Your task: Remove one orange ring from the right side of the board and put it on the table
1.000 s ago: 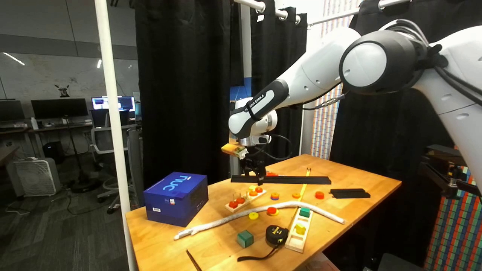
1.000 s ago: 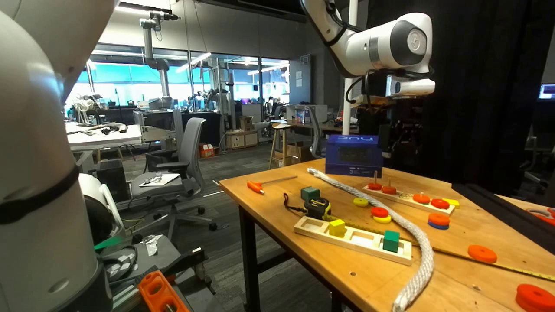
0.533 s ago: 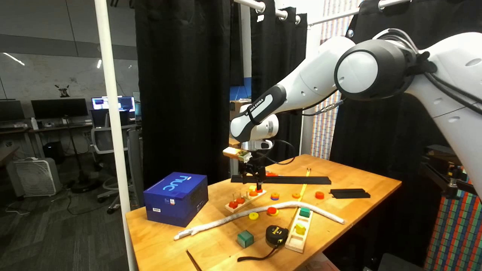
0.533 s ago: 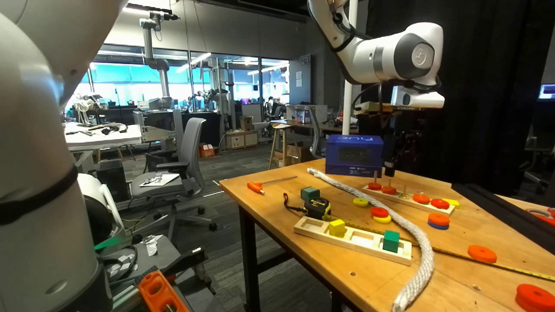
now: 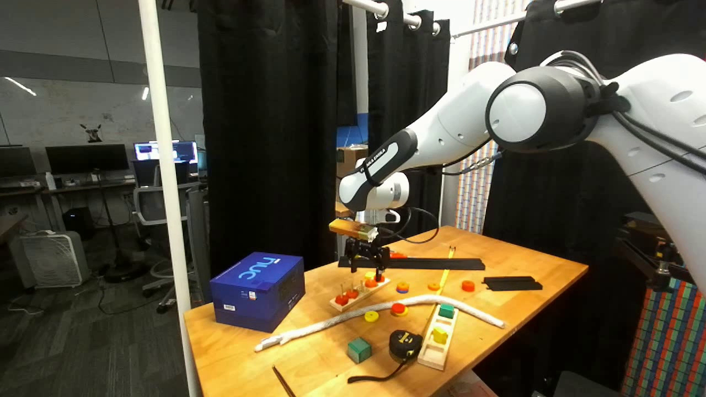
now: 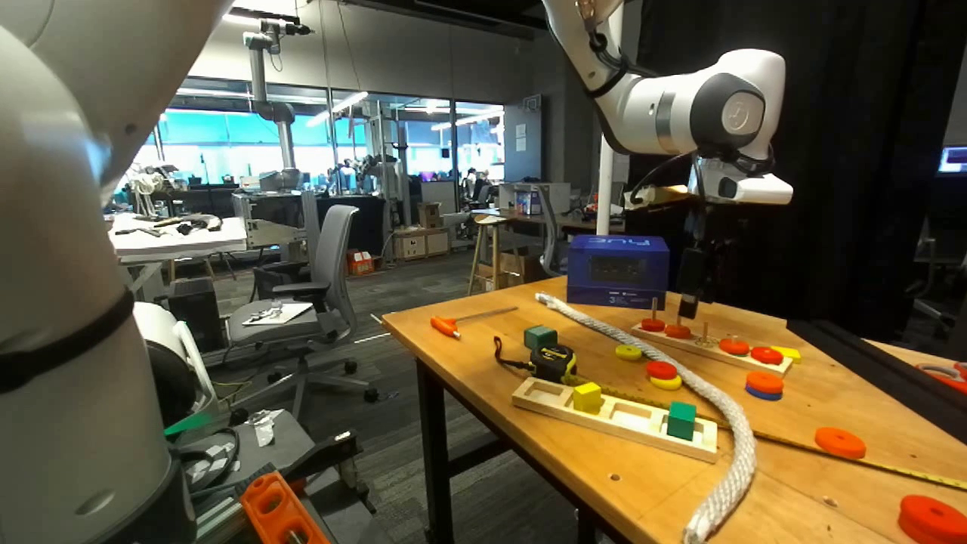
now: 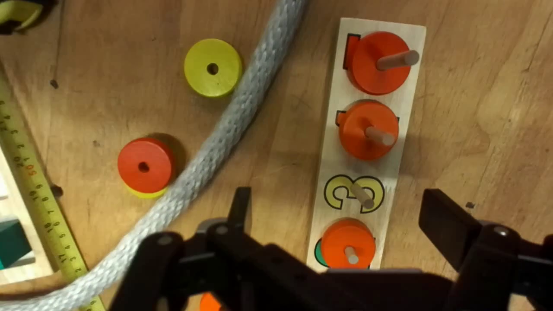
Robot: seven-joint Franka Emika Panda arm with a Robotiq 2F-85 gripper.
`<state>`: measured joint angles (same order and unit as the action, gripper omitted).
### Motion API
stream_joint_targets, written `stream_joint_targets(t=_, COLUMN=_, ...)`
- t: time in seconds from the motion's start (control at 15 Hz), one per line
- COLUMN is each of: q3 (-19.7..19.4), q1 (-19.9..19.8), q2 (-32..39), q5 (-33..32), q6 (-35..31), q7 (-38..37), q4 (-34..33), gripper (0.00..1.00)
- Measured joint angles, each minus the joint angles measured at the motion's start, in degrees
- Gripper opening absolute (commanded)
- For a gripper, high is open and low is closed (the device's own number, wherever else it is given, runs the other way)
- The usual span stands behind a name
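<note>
The board is seen in the wrist view running lengthwise through the gap between the fingers of the gripper, a little nearer the finger at the right of that view, so that its long axis is crossed roughly squarely by the direction of closing. The jaws are spread wide and nothing is gripped; the gripper is held above the table, about a hand's breadth up. In line with the tips in that view a bare peg is found — not a ring. An orange ring is seated around the next peg, towards the gripper's body, and beyond it, in an exterior view, a redder ring is seen at the board's end. Both are on the right-hand end in both exterior views, so the orange one is presumably meant. Before any descent, a slide along the board towards that end would seem to be called for — crosswise setting unaltered, so that the ring can be squeezed at its sides, drawn straight up and laid on the table.
</note>
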<state>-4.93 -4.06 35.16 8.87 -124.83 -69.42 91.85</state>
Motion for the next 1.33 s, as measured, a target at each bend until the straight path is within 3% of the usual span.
stream_joint_targets(t=0.6, q3=0.0, q1=0.0, q2=2.7, q5=0.0, q6=-3.0, q7=13.2, q4=-0.3, gripper=1.0)
stream_joint_targets(t=1.33, q3=-1.4, q1=0.0, q2=4.6, q5=0.0, q6=-3.9, q7=19.3, q4=-2.2, gripper=1.0)
